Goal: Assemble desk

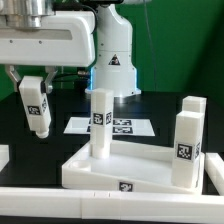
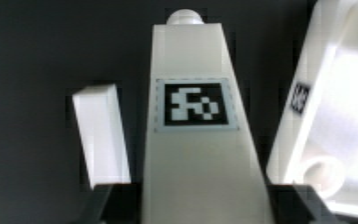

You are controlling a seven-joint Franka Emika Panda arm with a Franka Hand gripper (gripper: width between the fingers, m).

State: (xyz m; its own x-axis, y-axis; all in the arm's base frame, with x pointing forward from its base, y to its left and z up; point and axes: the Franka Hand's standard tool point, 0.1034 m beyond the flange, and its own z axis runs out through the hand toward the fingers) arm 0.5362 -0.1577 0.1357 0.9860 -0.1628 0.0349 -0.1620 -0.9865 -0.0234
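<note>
Holding a white square plastic leg (image 1: 36,107) at a tilt, jaws clamped on it, well off toward the exterior view's left from the white rimmed tabletop panel (image 1: 120,172)

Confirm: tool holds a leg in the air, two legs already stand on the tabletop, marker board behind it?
Not quite: three legs stand on the tabletop, not two: one near the middle and two at the exterior view's right. The rest holds: the tool grips a fourth leg in the air, and the marker board lies behind.
</note>
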